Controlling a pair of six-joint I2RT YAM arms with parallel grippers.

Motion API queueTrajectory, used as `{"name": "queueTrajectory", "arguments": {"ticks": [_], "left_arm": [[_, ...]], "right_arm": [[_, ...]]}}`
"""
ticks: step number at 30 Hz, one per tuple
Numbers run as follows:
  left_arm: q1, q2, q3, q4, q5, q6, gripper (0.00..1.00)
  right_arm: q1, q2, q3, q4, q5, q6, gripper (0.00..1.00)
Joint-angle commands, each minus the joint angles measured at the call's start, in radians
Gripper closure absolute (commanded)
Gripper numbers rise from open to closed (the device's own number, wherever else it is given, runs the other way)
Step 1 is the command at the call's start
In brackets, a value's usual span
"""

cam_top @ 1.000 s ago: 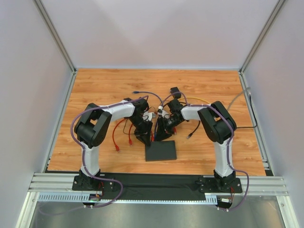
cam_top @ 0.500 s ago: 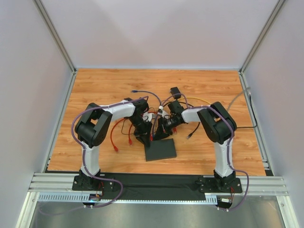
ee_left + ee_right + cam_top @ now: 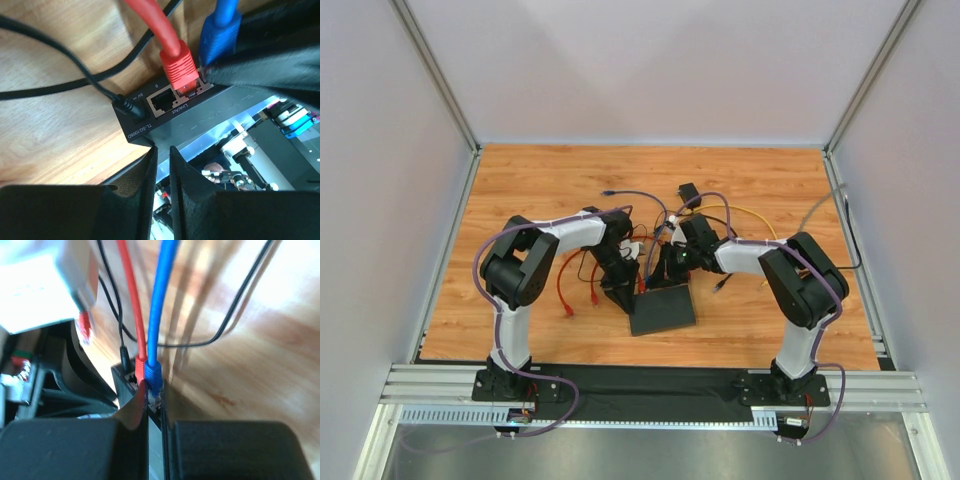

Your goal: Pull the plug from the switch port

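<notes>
**Network switch, blue plug under grip**

Item: flat matte-black rectangular switch (image 3: 662, 310), lying flat at lower centre of the top view, its socket row on the far edge.

Fitted: blue plug (image 3: 219, 35) and red plug (image 3: 180, 67) seated side by side. One empty socket (image 3: 161, 101) sits beside the red plug, and a black power lead (image 3: 125, 106) enters at the corner.

Right gripper (image 3: 154, 400): clenched on the blue plug at the socket mouth.

Left gripper (image 3: 161, 150): fingers a narrow slit apart, tips at the switch's corner, nothing between them.

Arms: both fold inward, wrists meeting over the switch.

Setting: wood-grain tabletop (image 3: 540, 180), pale walls (image 3: 650, 70), aluminium corner posts (image 3: 432, 70).
</notes>
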Motion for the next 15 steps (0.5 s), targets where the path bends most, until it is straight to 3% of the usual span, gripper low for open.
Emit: {"name": "queueTrajectory", "arguments": {"ticks": [1, 10, 15], "left_arm": [[-0.004, 0.047, -0.005, 0.071, -0.166, 0.048, 0.76], [-0.002, -0.013, 0.021, 0.061, -0.183, 0.06, 0.76], [-0.001, -0.116, 0.012, 0.082, -0.179, 0.071, 0.75]], "right_arm": [[-0.019, 0.014, 0.007, 0.192, -0.008, 0.124, 1.0], [-0.019, 0.035, 0.027, 0.117, 0.028, 0.142, 1.0], [-0.02, -0.043, 0.143, -0.136, 0.15, -0.031, 1.0]]}}
